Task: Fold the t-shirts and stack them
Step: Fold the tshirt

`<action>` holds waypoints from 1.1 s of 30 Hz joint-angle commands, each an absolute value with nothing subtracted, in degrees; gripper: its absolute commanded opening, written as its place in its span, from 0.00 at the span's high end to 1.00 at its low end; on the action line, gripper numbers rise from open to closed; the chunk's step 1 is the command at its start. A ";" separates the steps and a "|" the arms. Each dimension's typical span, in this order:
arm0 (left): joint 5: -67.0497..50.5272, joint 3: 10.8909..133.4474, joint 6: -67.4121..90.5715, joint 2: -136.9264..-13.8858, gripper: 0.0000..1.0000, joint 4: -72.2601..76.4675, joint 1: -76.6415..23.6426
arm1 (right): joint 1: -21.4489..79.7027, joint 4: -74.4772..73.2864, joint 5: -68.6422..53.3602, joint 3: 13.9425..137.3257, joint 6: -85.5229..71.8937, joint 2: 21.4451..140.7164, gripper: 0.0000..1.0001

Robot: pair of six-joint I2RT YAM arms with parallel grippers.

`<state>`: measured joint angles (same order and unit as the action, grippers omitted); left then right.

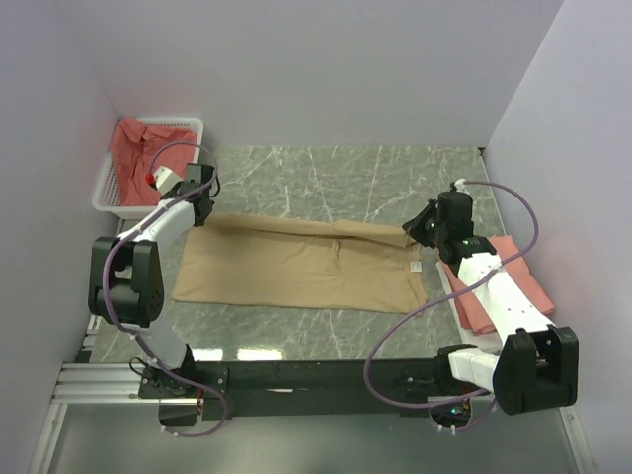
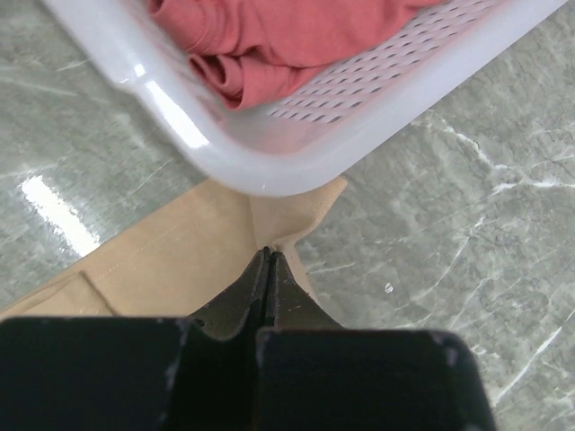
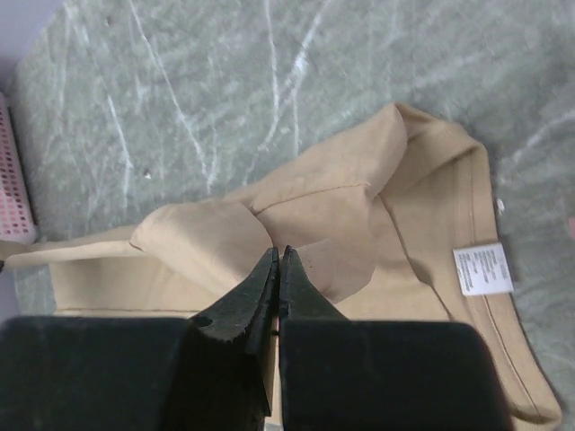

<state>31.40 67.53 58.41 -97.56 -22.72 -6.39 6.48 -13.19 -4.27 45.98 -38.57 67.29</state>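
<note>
- While the tan t-shirt (image 1: 296, 265) lies stretched across the centre of the table (image 1: 346, 173), the left hand (image 1: 202, 209) is clenched on its 9 o'clock corner and the right hand (image 1: 420, 229) grips a fold at 3 o'clock.
- At 10 o'clock a white basket (image 1: 103, 194) of red shirts (image 1: 138, 148) sits just beside that left corner; bare marble lies open toward 12 o'clock.
- At 4 o'clock, folded pink shirts (image 1: 533, 276) are partly hidden under the right arm.

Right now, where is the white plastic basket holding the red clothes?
Top view: the white plastic basket sits far left by the wall, just beyond the left gripper, which pinches a corner of the tan t-shirt.
</note>
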 commanded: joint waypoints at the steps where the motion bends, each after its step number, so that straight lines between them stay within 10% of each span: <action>1: 33.48 64.78 60.29 -92.65 0.99 -19.17 -6.15 | 6.07 -11.95 -3.60 43.69 -38.93 64.34 1.00; 33: 27.34 39.56 68.20 -80.51 0.88 -3.96 -3.43 | 6.06 -6.06 -7.47 31.29 -40.43 65.74 1.00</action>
<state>29.12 40.88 66.74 -82.63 -7.44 -4.32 6.48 -8.54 -7.44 31.64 -39.88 66.04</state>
